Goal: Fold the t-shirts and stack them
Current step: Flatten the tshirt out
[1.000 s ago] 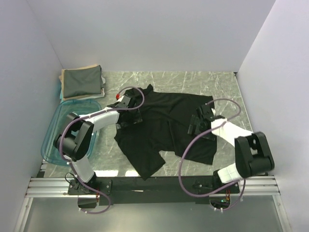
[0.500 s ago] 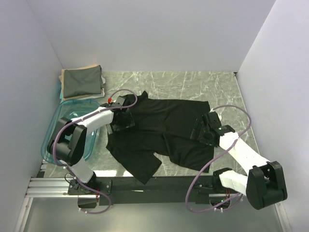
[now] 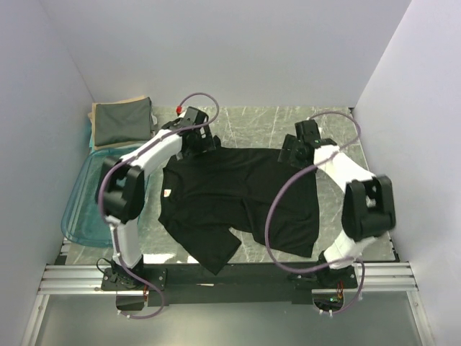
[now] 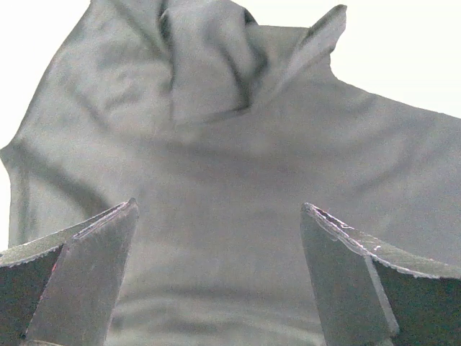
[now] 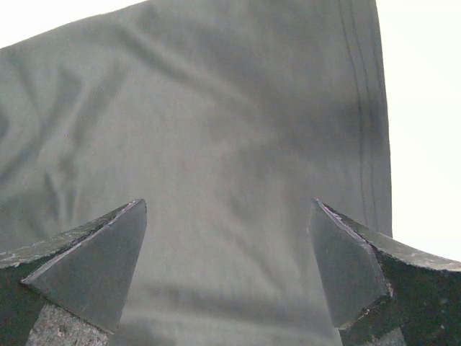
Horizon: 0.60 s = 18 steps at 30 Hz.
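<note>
Black t-shirt [image 3: 238,198]: spread on the marble table [image 3: 252,122], with its far edge lying just below and between the two grippers. Left gripper [image 3: 204,142] and right gripper [image 3: 292,153]: jaws wide apart, holding nothing, poised over the cloth. Folded grey-green t-shirt [image 3: 119,122] atop beige t-shirt [image 3: 128,101]: stacked well left of the left gripper.

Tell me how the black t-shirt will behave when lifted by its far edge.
The black t-shirt will probably sag: it lies flat with soft creases. Likely light, since the cloth looks thin. Pushed, it would probably bunch rather than slide, as its rumpled sleeve suggests.
</note>
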Motion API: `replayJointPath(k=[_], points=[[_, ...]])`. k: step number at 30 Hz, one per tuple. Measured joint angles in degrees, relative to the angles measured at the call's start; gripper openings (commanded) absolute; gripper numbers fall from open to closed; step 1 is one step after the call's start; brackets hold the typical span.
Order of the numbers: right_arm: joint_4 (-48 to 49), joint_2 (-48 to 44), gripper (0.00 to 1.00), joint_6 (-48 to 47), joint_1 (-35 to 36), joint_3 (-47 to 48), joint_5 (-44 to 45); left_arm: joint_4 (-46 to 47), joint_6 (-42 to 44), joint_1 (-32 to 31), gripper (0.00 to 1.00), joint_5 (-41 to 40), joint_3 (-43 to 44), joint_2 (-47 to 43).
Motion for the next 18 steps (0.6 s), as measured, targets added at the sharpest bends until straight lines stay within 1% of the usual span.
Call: replayJointPath(k=[4,7,12,15,18], points=[[0.13,8.02,1.00,-1.49,-1.33,5.16,-0.72,-0.42,1.64,1.03,0.99,1.09,5.35,8.13],[-0.63,11.65,1.00,-2.51,-2.58,7.52,-1.42,-0.55,2.67,2.12,0.99,2.97,6.45,11.61],[-1.70,15.43,1.00,-3.50,-4.26,10.60,-2.05,-0.46,4.00,3.30,0.99,5.92,8.85,14.69],[-2.32,16.55,1.00,-3.96,-4.85,11.74,-2.27,0.35,4.48,3.58,0.99,8.46,13.53,18.47],[-2.60,16.70,1.00,-4.15,-5.11,11.89,-2.34,0.50,4.44,4.20,0.99,10.78,20.31,23.71]])
